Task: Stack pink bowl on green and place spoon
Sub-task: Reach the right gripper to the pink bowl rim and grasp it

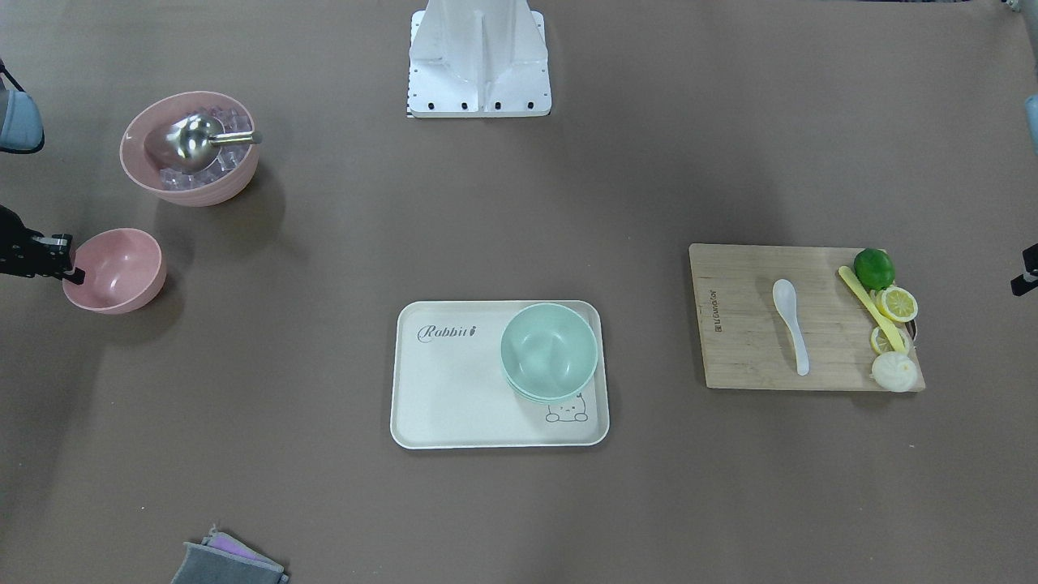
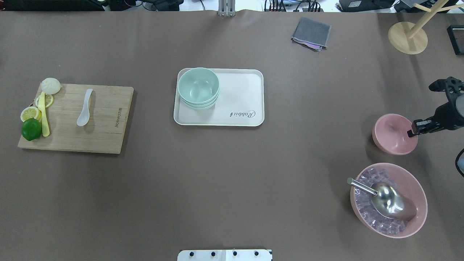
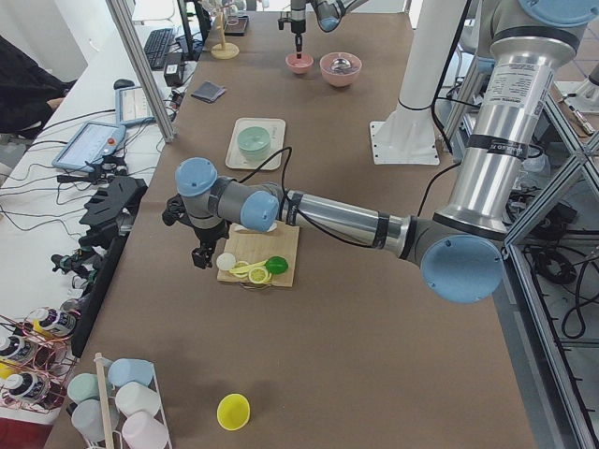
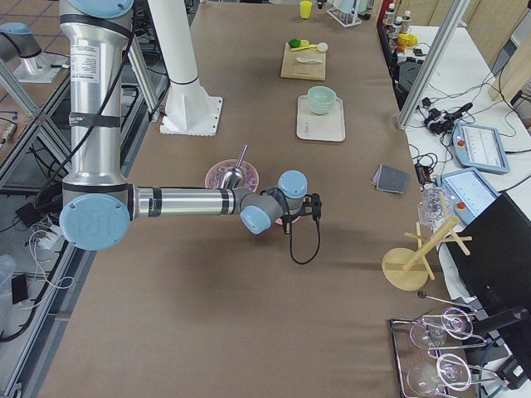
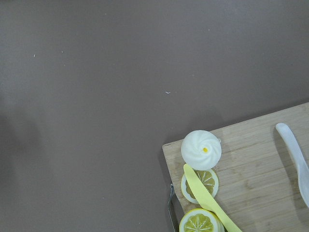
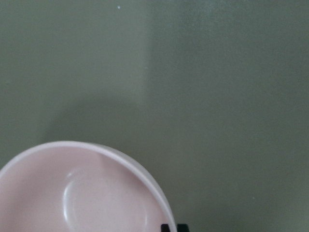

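Bowl stack (image 2: 198, 88) on tray (image 2: 239, 98), centre; spoon (image 2: 84, 108) on board (image 2: 105, 127), left; small bowl (image 2: 393, 136) far right.

Tray (image 1: 454, 389): script wording "Rabbit" printed on face, near one long edge. Board (image 1: 754, 357): one line of dark lettering along a short edge, chars. too small to read w/ certainty.
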Controlling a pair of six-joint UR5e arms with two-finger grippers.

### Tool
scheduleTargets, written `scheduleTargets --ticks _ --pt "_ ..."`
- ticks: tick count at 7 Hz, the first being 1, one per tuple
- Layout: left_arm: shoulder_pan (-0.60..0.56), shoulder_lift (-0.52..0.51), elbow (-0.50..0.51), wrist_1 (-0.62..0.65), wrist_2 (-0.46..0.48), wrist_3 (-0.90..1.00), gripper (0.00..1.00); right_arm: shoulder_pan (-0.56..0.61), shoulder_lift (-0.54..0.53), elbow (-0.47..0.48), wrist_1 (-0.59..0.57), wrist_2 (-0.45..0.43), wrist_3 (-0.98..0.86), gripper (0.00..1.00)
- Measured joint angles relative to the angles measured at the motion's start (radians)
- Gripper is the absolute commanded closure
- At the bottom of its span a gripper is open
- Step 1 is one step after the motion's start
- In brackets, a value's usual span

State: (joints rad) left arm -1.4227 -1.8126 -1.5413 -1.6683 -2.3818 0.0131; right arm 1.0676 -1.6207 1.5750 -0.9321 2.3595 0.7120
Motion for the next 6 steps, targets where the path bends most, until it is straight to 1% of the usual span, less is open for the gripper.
scheduleTargets --ticks 1,3,4,6 --pt "0.005 -0.009 -0.002 0.001 0.0 -0.019 0.03 0.004 0.017 0.018 0.0 0.002 0.079 1.0" --pt "0.06 -0.042 -0.008 -0.002 0.0 -0.153 0.03 0.006 0.095 0.04 0.0 -0.002 0.225 1.0" --pt "0.103 -0.058 -0.006 -0.014 0.0 -0.244 0.03 0.007 0.134 0.041 -0.001 -0.005 0.269 1.0" --pt "0.193 -0.075 0.008 -0.089 0.007 -0.465 0.03 0.01 0.212 0.042 -0.006 -0.01 0.364 1.0"
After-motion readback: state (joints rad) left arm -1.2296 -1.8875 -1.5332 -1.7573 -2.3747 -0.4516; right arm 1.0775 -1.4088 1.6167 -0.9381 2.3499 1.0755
